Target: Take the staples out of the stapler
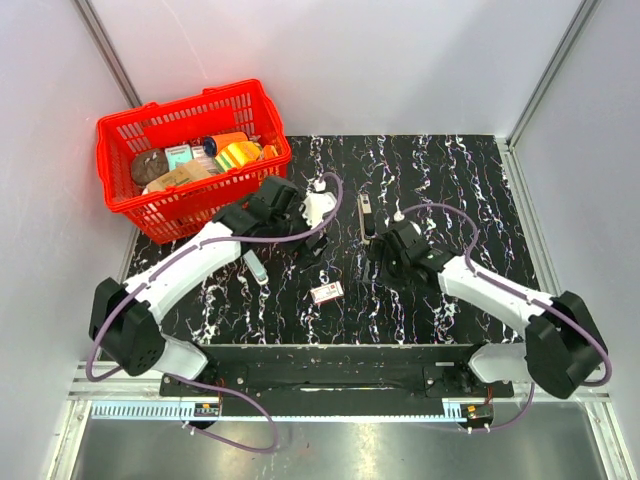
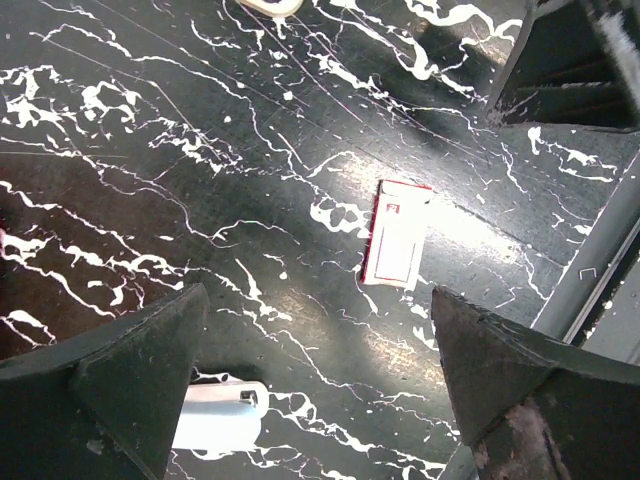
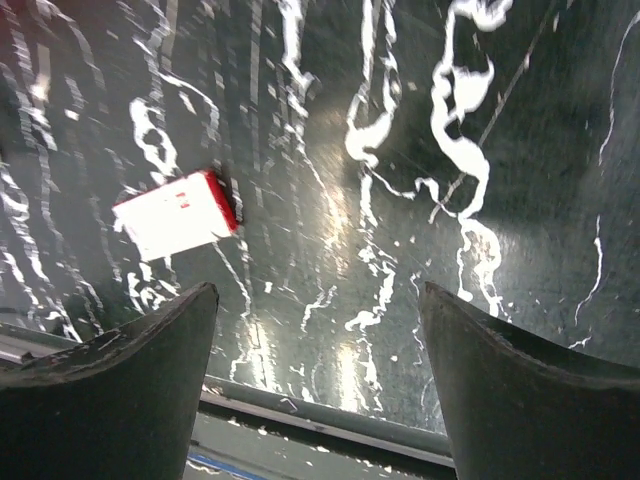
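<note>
One black marbled table [image 1: 480,180] carried a full red basket [image 1: 118,150] at 10 o'clock. Left gripper [image 2: 318,295] and right gripper [image 3: 318,290] both hovered near the middle, fingers spread, gripping nothing. The stapler [image 1: 365,214], apparently the slim dark bar, lay at 12 o'clock from a small red-and-white box [image 1: 327,291], between the grippers and touched by neither. Too small to tell whether it was hinged open. No loose staples showed, so likely nothing unloaded yet: opening it and pulling the strip remained.
</note>
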### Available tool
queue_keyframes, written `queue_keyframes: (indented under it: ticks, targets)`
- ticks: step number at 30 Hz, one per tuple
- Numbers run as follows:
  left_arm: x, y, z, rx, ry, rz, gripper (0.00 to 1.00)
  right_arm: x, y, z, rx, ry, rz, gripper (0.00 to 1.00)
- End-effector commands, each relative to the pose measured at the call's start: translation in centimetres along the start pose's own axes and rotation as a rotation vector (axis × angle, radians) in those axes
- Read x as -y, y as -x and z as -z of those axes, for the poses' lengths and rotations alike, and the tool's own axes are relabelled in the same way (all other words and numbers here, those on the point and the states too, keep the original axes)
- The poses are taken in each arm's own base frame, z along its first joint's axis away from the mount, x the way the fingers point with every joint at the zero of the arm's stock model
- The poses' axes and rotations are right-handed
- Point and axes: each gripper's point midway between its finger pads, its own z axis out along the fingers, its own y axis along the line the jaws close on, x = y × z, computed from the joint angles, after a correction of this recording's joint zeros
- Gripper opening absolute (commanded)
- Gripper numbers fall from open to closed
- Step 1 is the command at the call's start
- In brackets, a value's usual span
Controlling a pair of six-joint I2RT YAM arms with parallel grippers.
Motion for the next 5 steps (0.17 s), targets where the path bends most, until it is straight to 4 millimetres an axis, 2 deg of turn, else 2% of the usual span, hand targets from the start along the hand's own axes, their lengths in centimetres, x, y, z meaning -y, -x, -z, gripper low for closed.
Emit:
queue_keyframes:
  ticks: [1, 5]
  targets:
    - [-1.0, 2.1, 2.5, 0.077, 0.061, 0.011, 0.99, -1.6, 3.5, 2.9, 0.124, 0.023, 0.058, 0.88]
    - [-2.0, 1.4, 3.0, 0.081, 0.092, 0.062, 0.99, -2.4, 4.7, 4.2, 0.153, 0.033, 0.096, 0.96]
